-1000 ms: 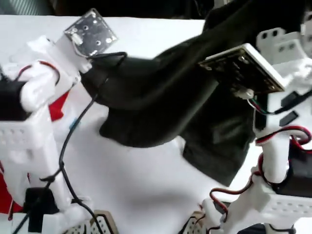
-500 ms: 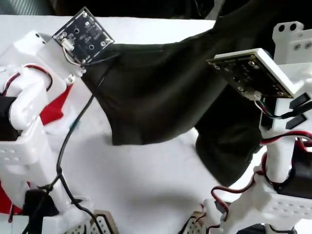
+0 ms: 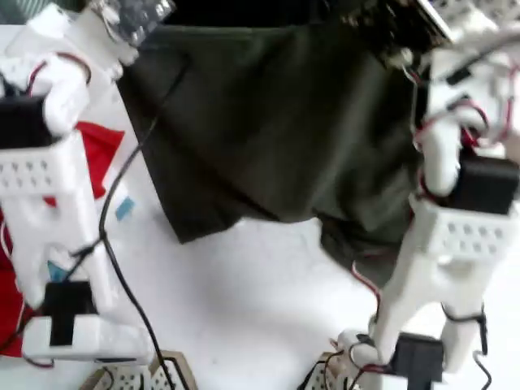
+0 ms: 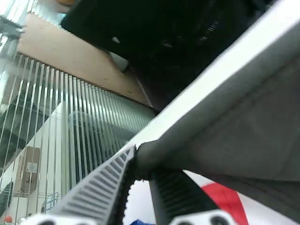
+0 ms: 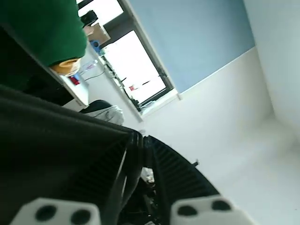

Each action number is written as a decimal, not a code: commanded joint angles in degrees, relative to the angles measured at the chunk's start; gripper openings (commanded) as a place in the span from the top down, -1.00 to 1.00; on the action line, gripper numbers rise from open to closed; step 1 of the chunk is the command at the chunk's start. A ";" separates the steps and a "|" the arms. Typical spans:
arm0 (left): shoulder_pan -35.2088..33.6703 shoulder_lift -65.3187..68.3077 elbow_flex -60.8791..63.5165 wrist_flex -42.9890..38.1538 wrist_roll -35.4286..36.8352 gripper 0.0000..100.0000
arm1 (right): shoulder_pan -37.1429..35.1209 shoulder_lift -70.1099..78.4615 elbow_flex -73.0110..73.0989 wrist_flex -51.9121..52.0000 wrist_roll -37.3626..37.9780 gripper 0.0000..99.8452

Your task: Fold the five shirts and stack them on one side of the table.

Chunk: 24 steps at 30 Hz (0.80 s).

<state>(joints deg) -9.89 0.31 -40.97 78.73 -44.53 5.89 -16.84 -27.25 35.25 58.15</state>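
Observation:
A dark shirt [image 3: 276, 130] hangs stretched between the two raised arms above the white table [image 3: 244, 309], its lower edge draping onto the surface. In the left wrist view my left gripper [image 4: 140, 176] is shut on a corner of the dark shirt [image 4: 234, 131]. My right gripper [image 5: 143, 140] is shut on the other edge of the dark shirt [image 5: 51, 136]. A red shirt [image 3: 93, 154] lies on the table at the left, partly behind the left arm [image 3: 49, 179].
The right arm [image 3: 455, 227] stands at the table's right side. Both arm bases and their cables crowd the front edge. Open white surface lies in the middle front, below the hanging cloth.
Both arms have risen and swung toward the far side, lifting the dark shirt and spreading it wider and flatter between them.

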 commanded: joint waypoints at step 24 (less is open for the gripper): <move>6.02 -4.26 -50.11 23.56 5.19 0.96 | 0.13 -28.53 -3.43 3.74 -5.45 0.96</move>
<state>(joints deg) -4.53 -0.66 -89.67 102.11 -40.13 5.71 -43.12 -29.54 37.71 52.62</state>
